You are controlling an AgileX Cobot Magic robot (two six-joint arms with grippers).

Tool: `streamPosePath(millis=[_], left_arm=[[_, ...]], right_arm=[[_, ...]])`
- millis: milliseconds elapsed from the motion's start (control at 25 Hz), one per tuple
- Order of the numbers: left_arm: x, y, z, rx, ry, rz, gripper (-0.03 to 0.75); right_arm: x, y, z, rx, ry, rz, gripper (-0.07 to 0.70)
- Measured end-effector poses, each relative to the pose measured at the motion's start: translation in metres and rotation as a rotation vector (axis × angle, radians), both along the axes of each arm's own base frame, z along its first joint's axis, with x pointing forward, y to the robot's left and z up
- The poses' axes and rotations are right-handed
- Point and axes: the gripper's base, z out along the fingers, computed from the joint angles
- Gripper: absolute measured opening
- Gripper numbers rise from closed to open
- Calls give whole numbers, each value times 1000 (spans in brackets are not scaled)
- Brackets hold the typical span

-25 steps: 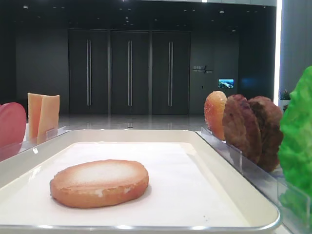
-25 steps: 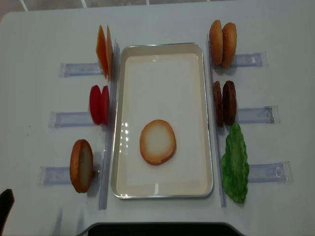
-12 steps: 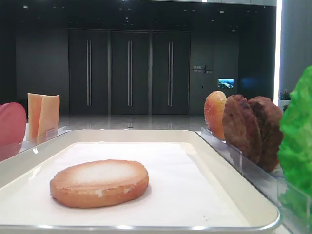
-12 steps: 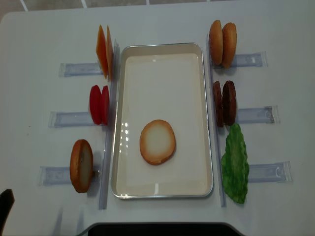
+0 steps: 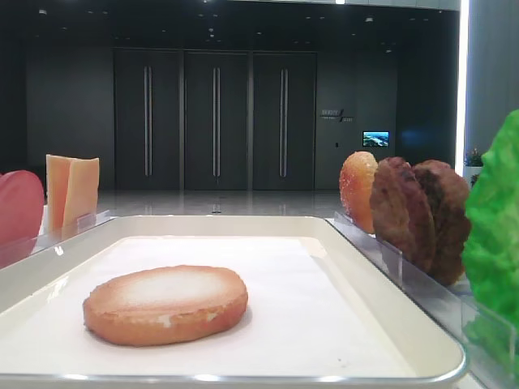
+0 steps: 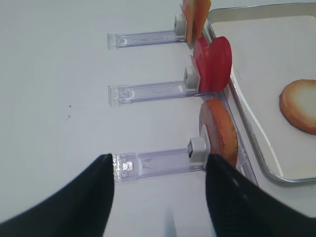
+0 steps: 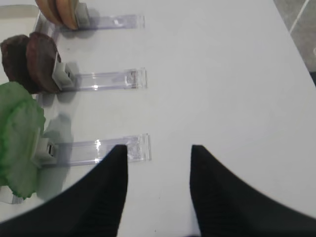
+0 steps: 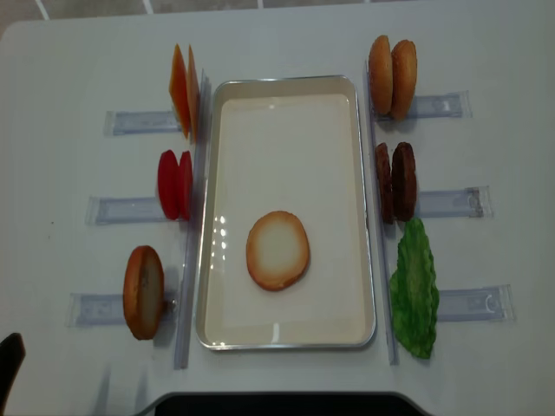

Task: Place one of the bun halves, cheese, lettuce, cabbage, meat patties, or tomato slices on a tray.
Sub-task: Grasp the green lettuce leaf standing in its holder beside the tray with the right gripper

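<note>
round tan bun half with pale toasted face (image 8: 277, 250) lies flat mid off-white rectangular tray (image 8: 286, 83) | looks light, stiff, crumbly (grip at crust edges) | right gripper (image 7: 157, 190) fingers spread, empty | left gripper (image 6: 158, 195) fingers spread, empty

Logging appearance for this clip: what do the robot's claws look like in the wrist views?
Little shows. The right claw has two matte black fingers with a fine ribbed texture, broad at the base and tapering to rounded tips. The left claw has the same black, tapering fingers, blurrier here. No cables, markings or arm links are visible.
</note>
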Motion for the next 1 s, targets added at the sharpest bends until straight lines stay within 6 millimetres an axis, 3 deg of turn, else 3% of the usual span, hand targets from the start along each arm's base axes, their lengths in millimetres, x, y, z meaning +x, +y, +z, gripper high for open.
streamPosePath(millis=[480, 600, 760, 1000], left_arm=[[0, 0, 0, 0, 0, 0, 454], [0, 0, 0, 0, 0, 0, 454], [0, 0, 0, 0, 0, 0, 454], [0, 0, 0, 0, 0, 0, 454]], right_arm=[[81, 2, 62, 145, 271, -29, 290], [106, 3, 61, 174, 355, -22, 290], [141, 2, 44, 184, 512, -34, 290], [162, 1, 29, 183, 619, -43, 290]])
